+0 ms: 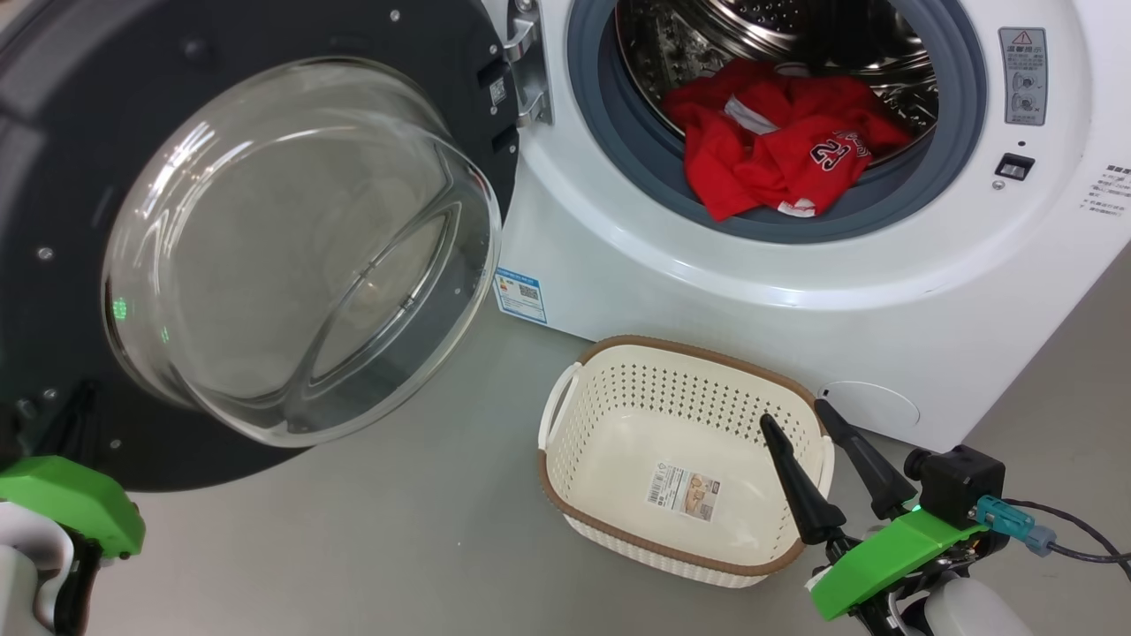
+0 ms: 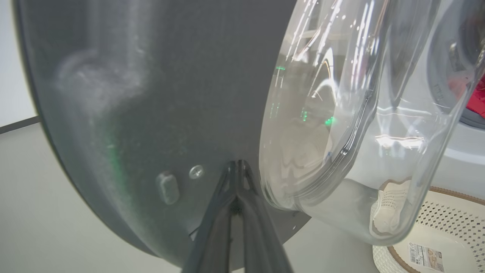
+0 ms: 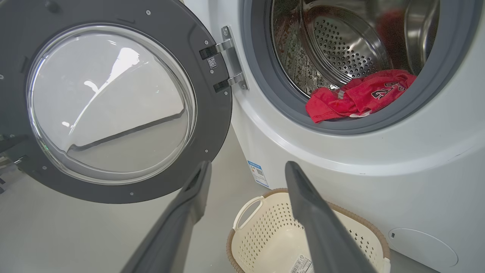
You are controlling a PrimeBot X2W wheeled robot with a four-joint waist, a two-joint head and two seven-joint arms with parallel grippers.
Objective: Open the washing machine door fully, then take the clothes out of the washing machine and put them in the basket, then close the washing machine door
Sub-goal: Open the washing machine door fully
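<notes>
The washing machine door (image 1: pixel 53 132) stood wide open on its hinge (image 1: pixel 527 75) at the robot's left of the washing machine (image 1: pixel 795 283), its inner face and bulging glass bowl (image 1: pixel 292 247) turned outward over the grey floor (image 1: pixel 353 530). A blue sticker (image 1: pixel 521 294) marked the cabinet's lower front corner. The basket (image 1: pixel 565 495) sat on the floor just before the machine, below the opening, with only a paper label (image 1: pixel 683 492) on its bottom. The red clothes (image 1: pixel 769 150) lay heaped at the mouth of the steel drum (image 1: pixel 778 26), one fold draped over the lower lip of the grey rubber ring (image 1: pixel 618 132). The left jaws were pressed together, holding nothing, their tips at the door's dark inner face just beside the bowl's lower edge; whether they touched it could not be told. Door and bowl stood between them and the clothes. The right jaws were spread apart and empty, poised above the basket's right end, with the clothes well above and beyond them.
</notes>
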